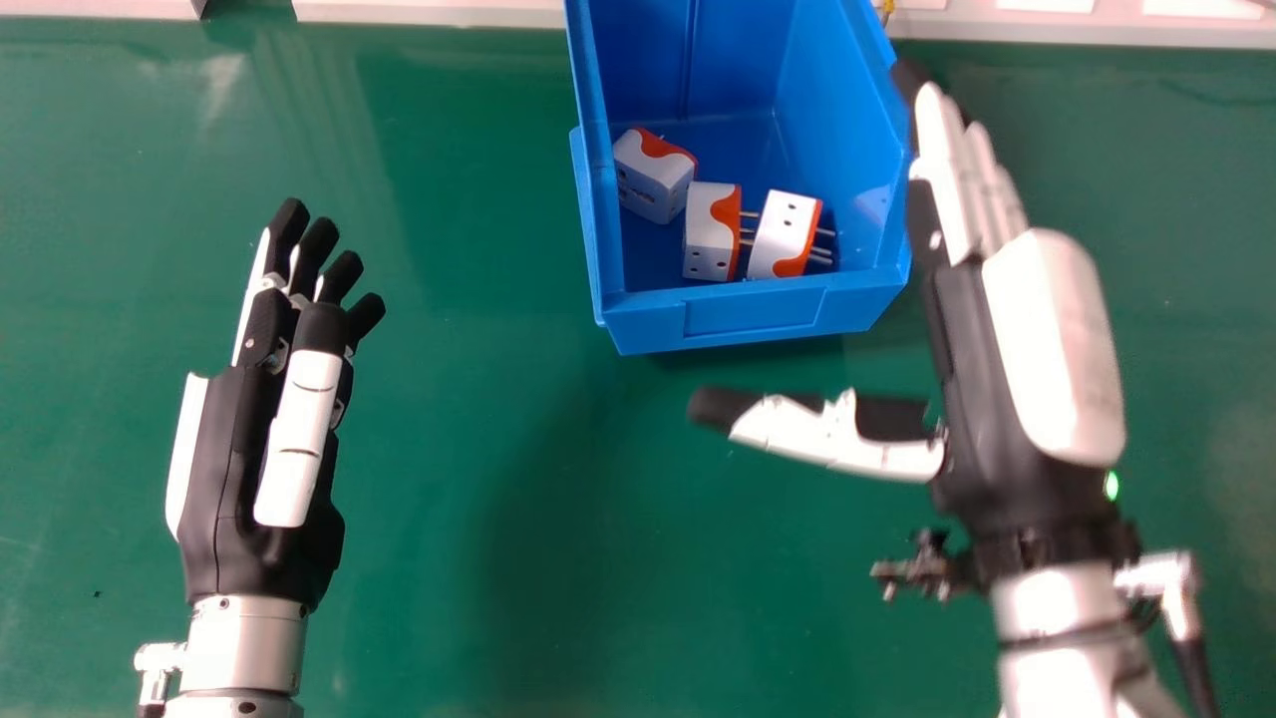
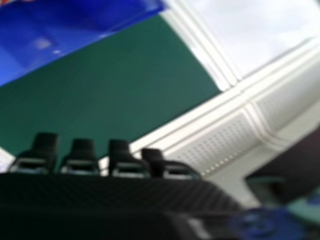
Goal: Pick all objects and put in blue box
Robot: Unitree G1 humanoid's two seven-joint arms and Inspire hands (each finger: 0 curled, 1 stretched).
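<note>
Two hands flank the blue box (image 1: 758,324), and you have nothing clamped in either. Your right hand (image 1: 1052,349) hangs beside the box's right wall, fingers straight and thumb spread wide towards the near side of the box; you can't tell whether the fingertips touch the rim. Your left hand (image 1: 224,449) lies well to the box's left and nearer you, fingers extended, thumb laid along the palm.

Inside the box, near its front wall, you have three white-and-orange plugs: the left plug (image 1: 653,175) by the box's left wall, the middle plug (image 1: 711,231), and the right plug (image 1: 786,234) with its pins (image 1: 822,255) towards the box's right wall. The middle one's pins point at its right neighbour; contact there is hard to judge.

Expect them to be light, rigid and a little slick. If you must shift one, take it across the flat white sides, clear of the metal pins. The box walls would crowd your knuckles, so come in from above. With all three inside, the job looks done or close to it; drawing your right hand away without knocking the rim seems the next care.

Under the box is the green bench (image 1: 429,499); beyond it runs a white rail (image 1: 429,10).
</note>
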